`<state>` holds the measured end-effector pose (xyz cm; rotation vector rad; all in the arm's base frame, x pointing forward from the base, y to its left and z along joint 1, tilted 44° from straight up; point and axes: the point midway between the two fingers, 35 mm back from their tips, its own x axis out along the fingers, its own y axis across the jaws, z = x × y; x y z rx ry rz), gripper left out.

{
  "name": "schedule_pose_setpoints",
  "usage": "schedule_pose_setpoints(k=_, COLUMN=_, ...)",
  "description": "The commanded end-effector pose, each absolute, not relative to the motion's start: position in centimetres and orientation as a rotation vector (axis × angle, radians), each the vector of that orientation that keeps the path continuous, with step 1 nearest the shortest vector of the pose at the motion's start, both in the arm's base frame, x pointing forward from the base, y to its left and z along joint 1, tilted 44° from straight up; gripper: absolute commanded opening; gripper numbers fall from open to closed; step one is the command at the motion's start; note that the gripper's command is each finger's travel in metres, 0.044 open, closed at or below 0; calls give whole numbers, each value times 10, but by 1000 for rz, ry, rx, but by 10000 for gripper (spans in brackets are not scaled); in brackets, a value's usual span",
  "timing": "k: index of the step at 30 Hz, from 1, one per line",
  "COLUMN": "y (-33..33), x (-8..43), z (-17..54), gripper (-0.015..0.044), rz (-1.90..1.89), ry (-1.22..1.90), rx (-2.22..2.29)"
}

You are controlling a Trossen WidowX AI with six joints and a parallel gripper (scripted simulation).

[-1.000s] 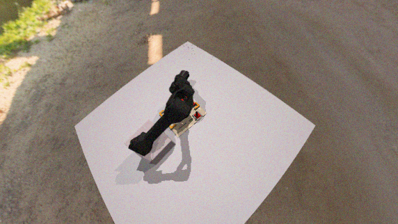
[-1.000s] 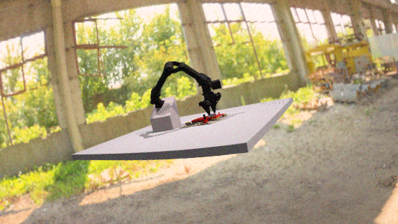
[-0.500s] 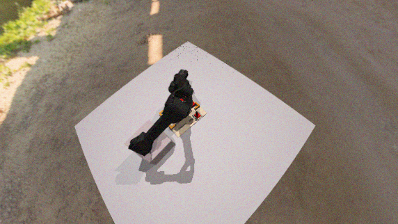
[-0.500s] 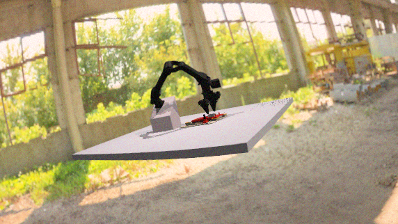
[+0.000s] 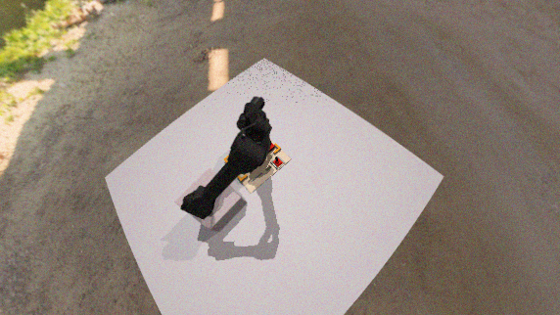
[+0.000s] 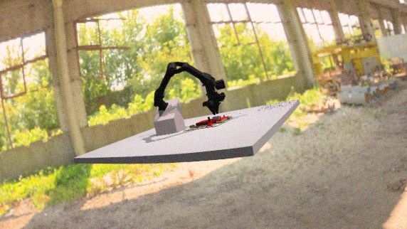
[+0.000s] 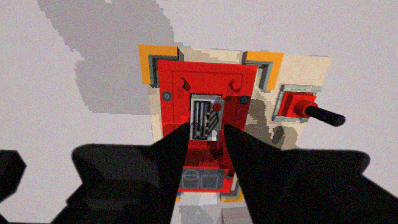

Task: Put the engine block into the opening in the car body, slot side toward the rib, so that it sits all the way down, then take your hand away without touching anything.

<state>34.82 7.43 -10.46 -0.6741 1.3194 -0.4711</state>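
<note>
One arm covers much of our work in the top view: we see only a scrap of the red car body on the worktop, and can judge neither block nor claw there. In the exterior view our claw points down just above the body, seemingly apart from it. In the wrist view its fingers stand partly apart, grasping nothing as we judge, and the engine block lies within the opening. Whether it sits fully down, slot toward the rib, we cannot tell. If the fingers narrow while low, they could pinch or lift the block; a sideways retreat could knock the black peg. A proud block could stay cocked if we leave unchecked.
</note>
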Motion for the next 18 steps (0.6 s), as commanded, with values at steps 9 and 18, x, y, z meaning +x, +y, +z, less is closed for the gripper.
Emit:
schedule_pose_setpoints(k=9, y=74, x=348, z=-104, gripper=0, rz=-474, ry=1322, rx=-668)
schedule_pose_setpoints(k=18, y=74, x=348, z=-104, gripper=0, rz=-474, ry=1322, rx=-668)
